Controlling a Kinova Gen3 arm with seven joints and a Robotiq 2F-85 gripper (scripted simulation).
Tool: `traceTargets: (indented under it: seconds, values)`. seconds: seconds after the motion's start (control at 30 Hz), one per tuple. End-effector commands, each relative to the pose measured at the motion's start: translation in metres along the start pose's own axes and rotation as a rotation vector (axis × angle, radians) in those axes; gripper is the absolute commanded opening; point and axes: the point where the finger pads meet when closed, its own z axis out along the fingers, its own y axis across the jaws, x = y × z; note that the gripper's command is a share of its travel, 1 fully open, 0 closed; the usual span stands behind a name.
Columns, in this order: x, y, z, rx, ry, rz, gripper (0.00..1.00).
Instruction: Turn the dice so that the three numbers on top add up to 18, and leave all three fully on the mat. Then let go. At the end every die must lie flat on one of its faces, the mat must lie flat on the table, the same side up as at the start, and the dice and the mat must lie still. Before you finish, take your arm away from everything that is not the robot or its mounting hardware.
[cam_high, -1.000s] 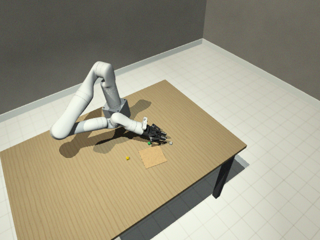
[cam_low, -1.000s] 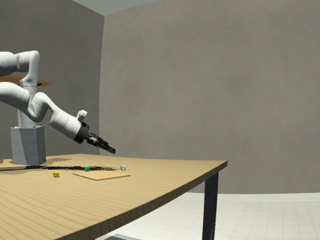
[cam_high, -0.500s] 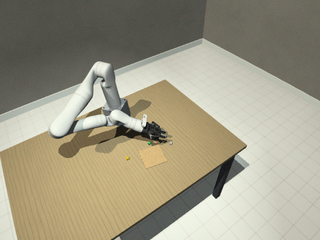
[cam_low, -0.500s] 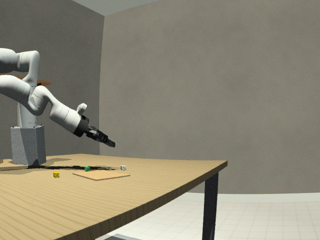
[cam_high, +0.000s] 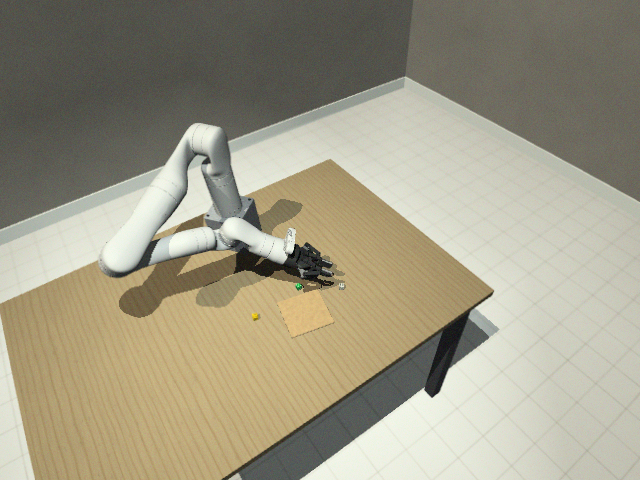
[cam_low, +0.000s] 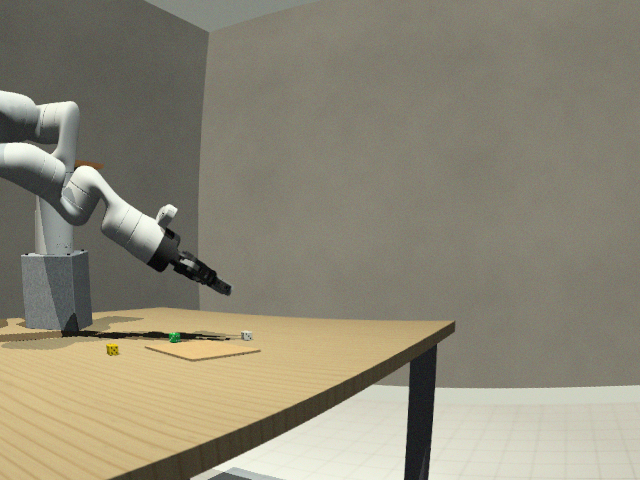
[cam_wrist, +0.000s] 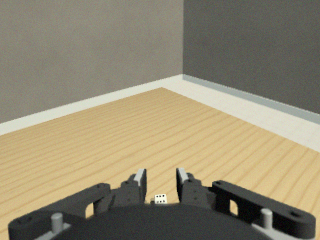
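The tan mat (cam_high: 305, 312) lies flat on the table and holds no dice. The white die (cam_high: 341, 285) sits on the table just off the mat's far right corner. The green die (cam_high: 298, 286) sits just behind the middle of the mat's far edge, and the yellow die (cam_high: 255, 316) lies to the mat's left. My gripper (cam_high: 326, 267) (cam_low: 224, 288) hovers well above the table, between the green die (cam_low: 174, 336) and the white die (cam_low: 247, 335). Its fingers stand a little apart with nothing between them. In the wrist view the white die (cam_wrist: 160, 199) shows through the gap, down on the table.
The robot base (cam_high: 231, 214) stands at the back of the table behind the dice. The table's right edge (cam_high: 480, 294) is some way beyond the white die. The yellow die (cam_low: 112, 349) and the mat (cam_low: 202, 349) also show in the exterior view.
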Motion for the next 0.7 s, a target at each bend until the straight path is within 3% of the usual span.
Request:
traceTargets:
  seconds: [0.0,0.33,0.4,0.67]
  values:
    - [0.004,-0.002,0.001,0.007,-0.014,-0.015,0.31]
    - [0.010,-0.002,0.004,0.006,-0.122,-0.018,0.31]
    - [0.010,-0.002,0.004,0.006,-0.122,-0.018,0.31]
    - [0.018,-0.003,0.006,0.002,-0.240,-0.020,0.31]
